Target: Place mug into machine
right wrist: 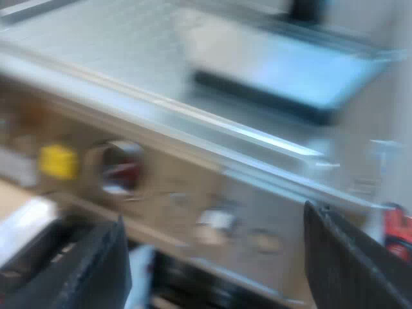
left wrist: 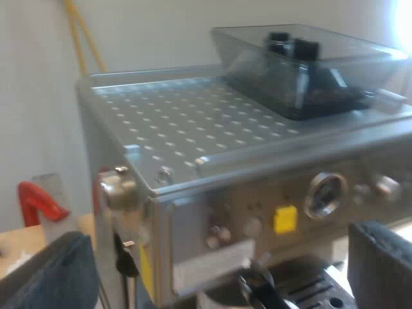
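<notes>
left gripper (left wrist: 219, 248): the two black fingers are spread wide apart; the front of the espresso machine (left wrist: 187, 212) shows through the gap between them. The gripper hangs near the front panel, about level with it.
red object (left wrist: 40, 205): curved and set against a grey bracket, beside the machine's side wall and by a wooden tabletop (left wrist: 16, 244). Too little of it shows to name it.
side knob (left wrist: 119, 188): a metal knob sticking out from the machine's side wall, just under the top edge.
perforated top (left wrist: 193, 122): a flat metal deck dotted with holes that carries the hopper.
bean hopper (left wrist: 302, 64): smoked clear plastic, standing upright on the deck, with dark beans at its bottom.
round buttons (left wrist: 219, 235): two on the front panel, beside the yellow patch (left wrist: 285, 219).
pressure gauge (left wrist: 325, 193): a round dial on the front panel, between the yellow patch and a metal dial knob (left wrist: 386, 187).
dark handle (left wrist: 257, 291): juts out from under the front panel, over the slotted drip tray (left wrist: 315, 290); its end is cut off.
right gripper (right wrist: 212, 232): the fingers are parted wide, with the machine's blurred front panel between them. It is close to the panel, around the level of the gauge.
red patch (right wrist: 399, 232): at the machine's far side, past one finger; I cannot tell what it is.
</notes>
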You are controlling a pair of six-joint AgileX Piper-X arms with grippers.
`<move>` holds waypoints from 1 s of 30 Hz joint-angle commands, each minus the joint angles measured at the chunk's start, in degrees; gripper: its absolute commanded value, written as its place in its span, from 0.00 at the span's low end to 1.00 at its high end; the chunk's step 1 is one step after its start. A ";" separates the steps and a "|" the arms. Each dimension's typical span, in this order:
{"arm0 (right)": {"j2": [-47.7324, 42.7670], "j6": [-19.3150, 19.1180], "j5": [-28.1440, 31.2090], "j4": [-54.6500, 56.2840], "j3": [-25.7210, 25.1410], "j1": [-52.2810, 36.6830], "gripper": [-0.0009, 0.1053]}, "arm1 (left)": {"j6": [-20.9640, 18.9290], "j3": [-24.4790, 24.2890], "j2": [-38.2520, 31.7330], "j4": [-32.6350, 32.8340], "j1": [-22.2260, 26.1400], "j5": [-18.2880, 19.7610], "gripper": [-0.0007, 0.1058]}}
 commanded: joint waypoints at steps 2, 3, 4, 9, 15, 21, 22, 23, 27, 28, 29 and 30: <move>-4.44 0.19 -3.09 5.24 -0.54 -6.15 0.58 | -0.67 -4.59 6.13 -0.11 0.02 -3.32 0.77; -5.36 0.19 -4.03 6.27 -0.54 -7.91 0.58 | -0.67 -5.77 8.23 0.54 0.02 -4.91 0.77; -5.36 0.19 -4.33 6.27 -0.54 -7.91 0.58 | -0.67 -6.39 9.14 0.94 0.02 -5.69 0.77; -9.57 3.21 -18.56 16.16 -0.54 -25.20 0.58 | 0.21 -10.36 14.79 3.66 0.02 -9.99 0.77; -9.76 3.22 -28.95 20.66 -0.54 -44.81 0.58 | 3.96 -10.59 15.64 4.60 0.02 -15.76 0.77; -9.76 3.22 -42.11 20.53 -0.38 -61.43 0.58 | 5.43 -10.59 15.64 7.33 3.56 -20.32 0.77; -9.76 3.40 -43.69 20.80 -0.38 -64.15 0.58 | 5.42 -10.59 15.64 8.08 5.67 -20.32 0.77; -9.76 5.17 -44.09 20.80 -0.38 -66.59 0.58 | 5.42 -10.59 15.64 8.73 8.09 -20.32 0.77; -9.96 6.58 -44.31 20.63 -0.38 -69.97 0.58 | 5.34 -10.59 15.09 11.76 15.24 -20.63 0.77; -10.12 6.23 -44.08 20.63 -0.38 -69.98 0.58 | 5.30 -10.59 14.86 12.25 15.88 -20.69 0.77; -10.59 5.72 -44.07 20.80 -0.38 -69.96 0.58 | 5.32 -10.59 14.21 13.05 15.92 -20.57 0.77; -11.16 5.24 -44.09 21.01 -0.38 -69.96 0.58 | 5.32 -10.59 13.28 13.70 15.58 -20.58 0.77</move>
